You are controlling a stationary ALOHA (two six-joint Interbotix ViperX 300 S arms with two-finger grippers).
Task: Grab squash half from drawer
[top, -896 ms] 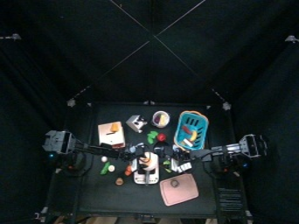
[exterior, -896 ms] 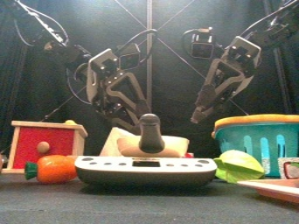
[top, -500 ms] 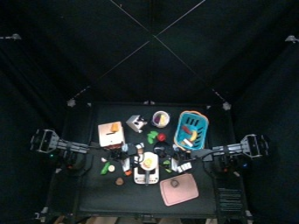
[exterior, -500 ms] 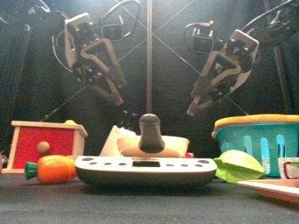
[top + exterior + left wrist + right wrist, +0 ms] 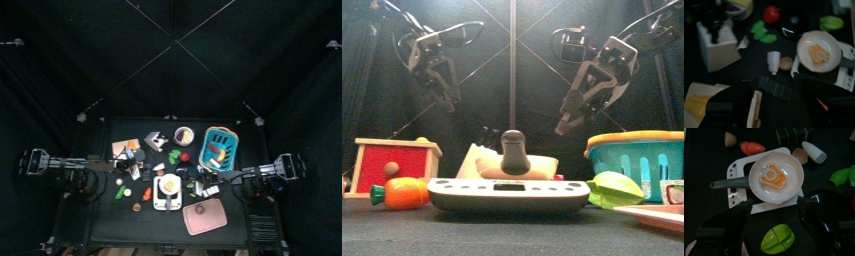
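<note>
The drawer (image 5: 126,152) is a tan box at the table's back left, with the orange squash half (image 5: 131,146) lying on top of it. In the front view the drawer (image 5: 396,166) stands at the left. In the left wrist view the drawer's corner (image 5: 714,95) shows with a yellow-orange piece (image 5: 697,108) on top. My left gripper (image 5: 146,165) (image 5: 438,82) (image 5: 774,85) is open and empty, held high, just right of the drawer. My right gripper (image 5: 225,177) (image 5: 580,105) (image 5: 776,204) is open and empty, high above the pan.
A white stove (image 5: 509,192) holds a pan with toast (image 5: 774,175). A teal basket (image 5: 218,148) stands at the back right, a pink square (image 5: 205,216) at the front right. A white block (image 5: 714,42) and small green and orange pieces (image 5: 402,193) lie about.
My left arm has drawn back from the table's middle to the left and risen. My right arm has barely moved.
</note>
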